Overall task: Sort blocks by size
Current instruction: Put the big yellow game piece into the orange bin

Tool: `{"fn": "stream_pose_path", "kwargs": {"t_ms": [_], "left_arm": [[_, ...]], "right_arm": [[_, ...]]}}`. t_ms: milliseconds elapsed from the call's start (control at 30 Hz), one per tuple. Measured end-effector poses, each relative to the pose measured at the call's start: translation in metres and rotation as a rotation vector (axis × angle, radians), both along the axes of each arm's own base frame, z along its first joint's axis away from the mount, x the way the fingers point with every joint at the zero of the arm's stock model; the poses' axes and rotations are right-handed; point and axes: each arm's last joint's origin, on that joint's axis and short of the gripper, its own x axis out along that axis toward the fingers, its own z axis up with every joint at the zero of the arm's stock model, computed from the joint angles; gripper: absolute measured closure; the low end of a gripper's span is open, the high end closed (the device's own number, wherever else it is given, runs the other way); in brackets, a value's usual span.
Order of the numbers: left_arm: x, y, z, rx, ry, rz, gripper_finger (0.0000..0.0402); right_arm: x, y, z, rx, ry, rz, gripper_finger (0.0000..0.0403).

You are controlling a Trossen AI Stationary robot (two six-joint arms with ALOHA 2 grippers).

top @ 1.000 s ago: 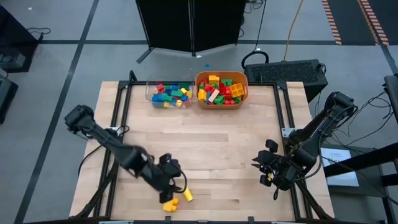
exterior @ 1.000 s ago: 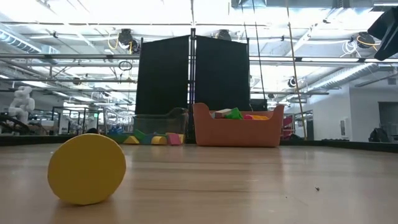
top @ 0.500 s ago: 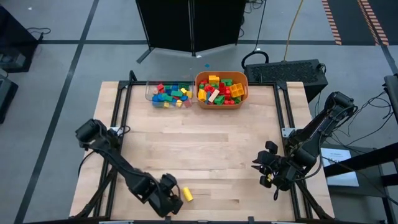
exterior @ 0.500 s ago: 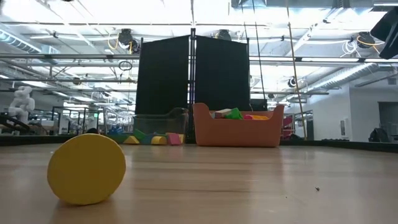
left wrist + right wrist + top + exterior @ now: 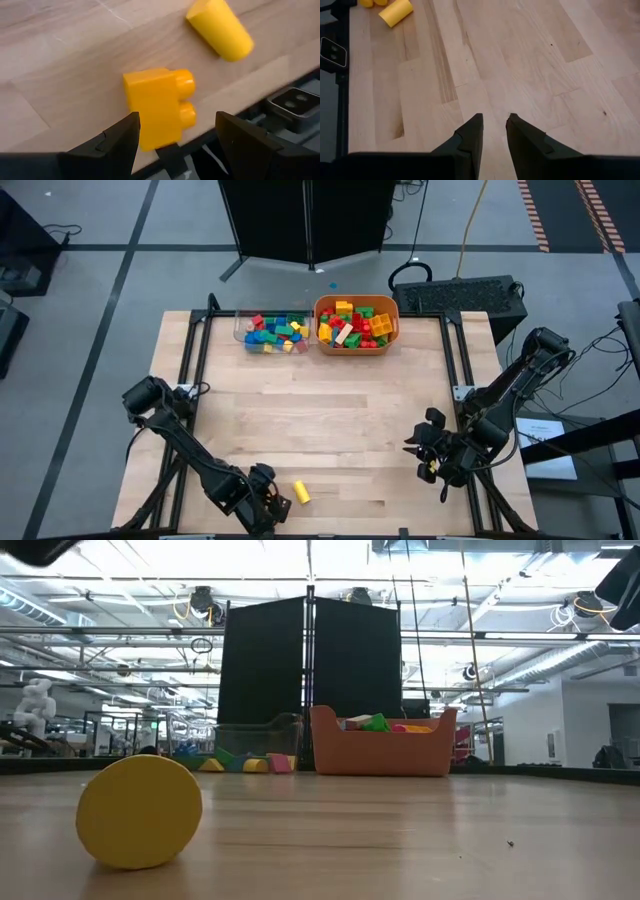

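Yellow, the studded brick (image 5: pixel 159 106) is seen lying just ahead of the left gripper (image 5: pixel 175 132), between its wide-open, empty fingers (image 5: pixel 120 142), beside a yellow cylinder (image 5: pixel 220 29).

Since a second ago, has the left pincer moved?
Yes. The left pincer has pulled back toward the table's near edge, past the yellow cylinder.

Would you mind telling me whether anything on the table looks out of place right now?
Yes: two yellow pieces lie loose near the table's front edge, far from the tray and tub at the back. A yellow cylinder lies on its side, and a studded yellow block sits before the open left hand.
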Motion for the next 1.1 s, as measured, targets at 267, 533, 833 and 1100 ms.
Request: {"fn": "stream_pose_path", "kwargs": {"t_ms": [267, 533, 833, 1100], "left_arm": [[0.004, -0.007, -0.029, -0.035, 0.127, -0.011, 0.014], [0.019, -0.011, -0.04, -0.067, 0.044, 0.021, 0.014], [0.034, 0.007, -0.05, 0.027, 0.041, 0.045, 0.017], [0.051, 0.053, -0.055, 0.246, 0.087, 0.045, 0.0208]], "right_arm": [[0.001, 0.001, 0.0, 0.006, -0.008, 0.004, 0.0323], [0.0, 0.0, 0.0, -0.017, -0.002, 0.025, 0.0323], [0.0, 0.0, 0.0, -0.026, 0.005, 0.025, 0.0323], [-0.001, -0.001, 0.0, -0.031, 0.01, 0.025, 0.0323]]}}
